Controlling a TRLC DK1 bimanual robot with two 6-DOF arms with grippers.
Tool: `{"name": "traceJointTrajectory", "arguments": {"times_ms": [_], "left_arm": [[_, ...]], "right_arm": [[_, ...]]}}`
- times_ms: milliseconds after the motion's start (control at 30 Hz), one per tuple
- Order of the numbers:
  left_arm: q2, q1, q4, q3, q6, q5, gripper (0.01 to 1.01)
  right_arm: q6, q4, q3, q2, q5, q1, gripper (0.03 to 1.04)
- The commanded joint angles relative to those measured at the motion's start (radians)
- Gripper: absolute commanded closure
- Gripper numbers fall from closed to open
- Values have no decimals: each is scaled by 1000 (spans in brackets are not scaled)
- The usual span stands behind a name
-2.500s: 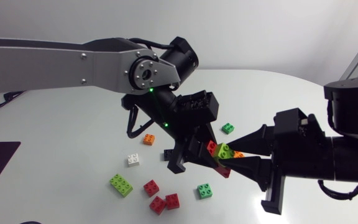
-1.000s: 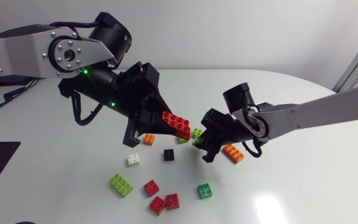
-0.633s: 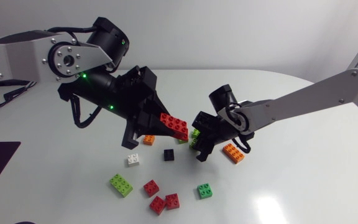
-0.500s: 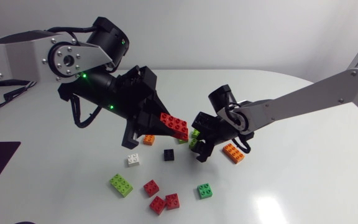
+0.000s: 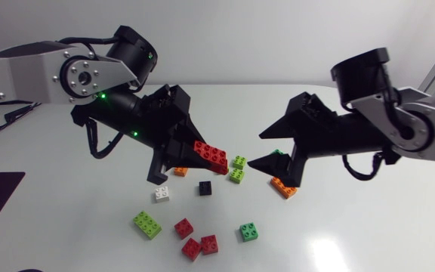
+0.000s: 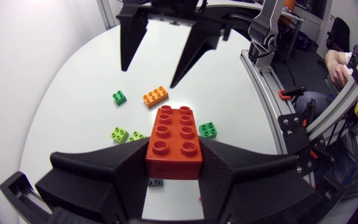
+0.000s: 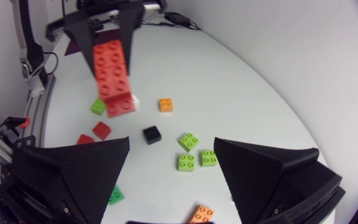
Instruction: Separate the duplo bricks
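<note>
The long red brick [image 5: 211, 156] is clamped by our left gripper [image 5: 195, 157], lifted off the table [image 5: 368, 227]. At its three o'clock our right gripper [image 5: 257, 149] hangs, fingers spread wide. Two lime bricks [image 5: 237, 169] lie between them.

The left gripper [image 5: 202, 160] hangs left of the middle above the table [image 5: 368, 227], the held brick [image 5: 211, 156] pinched between its fingers and jutting toward the right gripper [image 5: 257, 149], which faces it from the right with fingers spread apart. On the table between them lies a pair of small bricks [image 5: 236, 176] just beside each other, with a long brick [image 5: 283, 187] to their right under the right gripper and a lone brick [image 5: 205, 188] nearer and left. Nearer still, a loose cluster [image 5: 183, 227] spreads out.
</note>
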Motion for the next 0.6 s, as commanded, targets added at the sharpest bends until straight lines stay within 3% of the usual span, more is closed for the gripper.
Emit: {"name": "traceJointTrajectory", "arguments": {"times_ms": [0, 167, 567], "left_arm": [[-13, -20, 4, -25, 8, 7, 756], [-6, -57, 4, -13, -14, 8, 757], [10, -120, -2, -13, -40, 8, 756]], "right_arm": [[-8, -67, -53, -61, -37, 19, 70], [-3, -99, -66, -93, -63, 94, 70], [18, -93, -61, -99, -77, 151, 102]]}}
